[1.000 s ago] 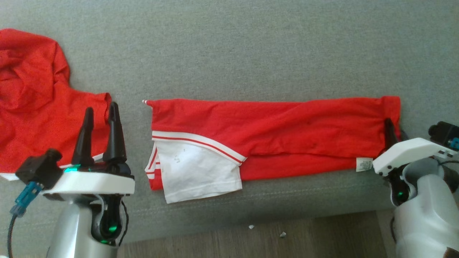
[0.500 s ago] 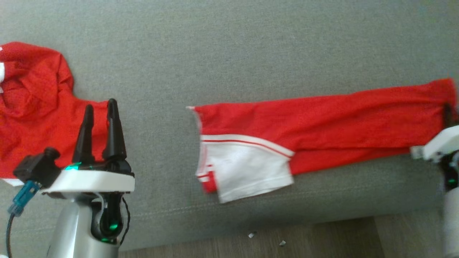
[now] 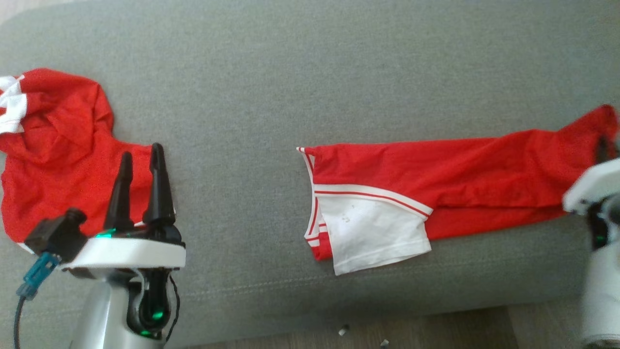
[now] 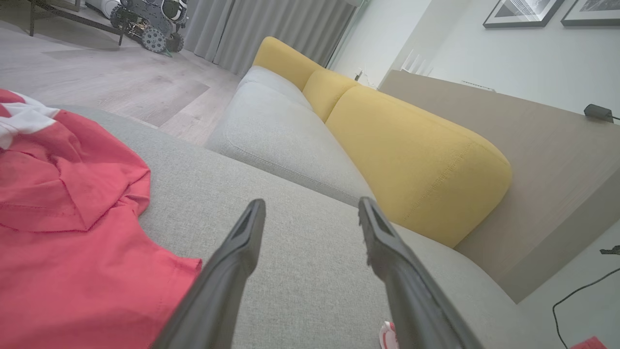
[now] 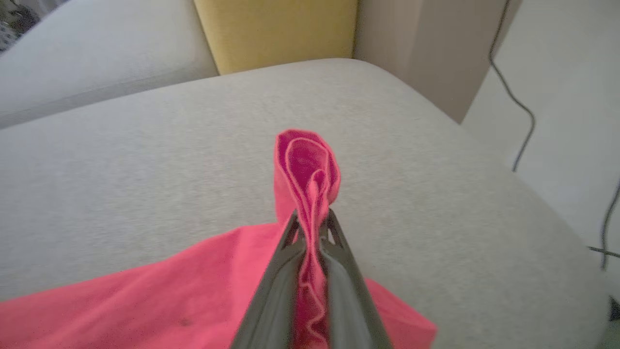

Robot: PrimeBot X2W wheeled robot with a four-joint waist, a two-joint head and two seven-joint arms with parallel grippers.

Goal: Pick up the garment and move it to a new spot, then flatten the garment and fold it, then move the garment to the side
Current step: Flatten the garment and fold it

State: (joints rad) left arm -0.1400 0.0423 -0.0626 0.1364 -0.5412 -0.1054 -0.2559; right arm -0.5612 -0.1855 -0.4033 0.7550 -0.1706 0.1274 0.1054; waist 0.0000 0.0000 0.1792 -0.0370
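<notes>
The folded red garment (image 3: 460, 174) with a white sleeve lies in a long strip across the grey sofa seat (image 3: 290, 72). Its right end is lifted off the seat. My right gripper (image 3: 603, 148) is shut on that end; the right wrist view shows my right gripper (image 5: 311, 215) pinching a bunched roll of the red garment (image 5: 305, 160) between its fingers. My left gripper (image 3: 140, 155) stands open at the lower left, over the seat with nothing between its fingers. In the left wrist view, my left gripper (image 4: 310, 206) points across bare grey cushion.
A second red garment (image 3: 53, 160) lies crumpled at the far left, just behind my left fingers, and the left wrist view also catches this second red garment (image 4: 58, 232). The seat's front edge and wooden floor (image 3: 436, 329) run along the bottom. Yellow back cushions (image 4: 411, 155) and a cable (image 5: 513, 92) lie beyond.
My right gripper shut on the garment's right end and pulled it rightward; the whole strip slid away from the left garment. The head view shifted a little. The left gripper stayed open.
</notes>
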